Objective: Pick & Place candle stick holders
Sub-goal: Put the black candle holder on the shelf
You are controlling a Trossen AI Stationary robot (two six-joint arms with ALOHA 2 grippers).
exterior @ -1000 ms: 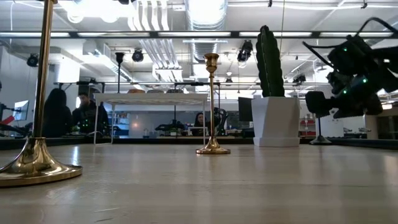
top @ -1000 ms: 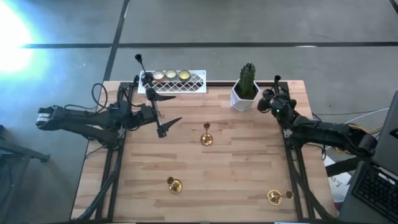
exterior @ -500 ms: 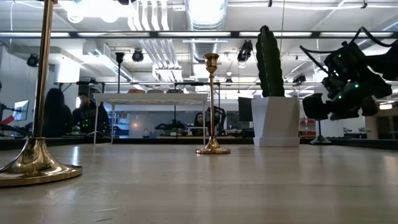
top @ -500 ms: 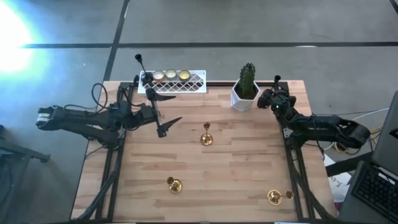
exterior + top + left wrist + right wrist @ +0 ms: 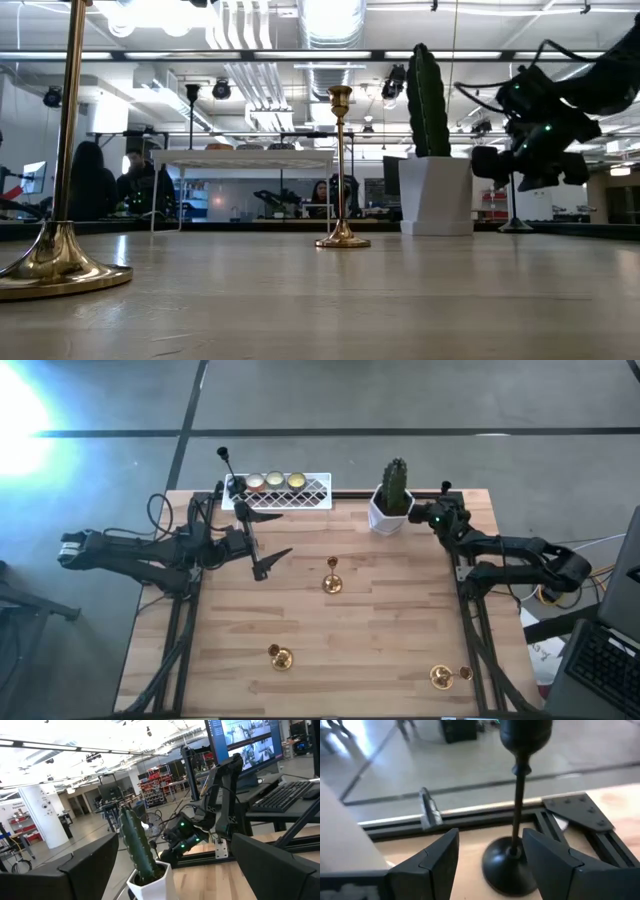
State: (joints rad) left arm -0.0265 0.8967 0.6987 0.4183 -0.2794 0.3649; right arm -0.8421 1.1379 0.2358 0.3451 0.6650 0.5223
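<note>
Right gripper (image 5: 490, 862) open, straddling black holder (image 5: 516, 820) stem.

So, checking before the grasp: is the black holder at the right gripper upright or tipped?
Upright: the black candle holder stands on its round base, stem vertical, between the right gripper's open fingers.

Right claw (image 5: 428, 518) is boxed in at the table's (image 5: 390, 650) back corner: cactus pot (image 5: 390, 510) just beside it, black holder (image 5: 516, 810) between its spread fingers. Table's middle is wide open, one gold holder (image 5: 333, 582) there.
</note>
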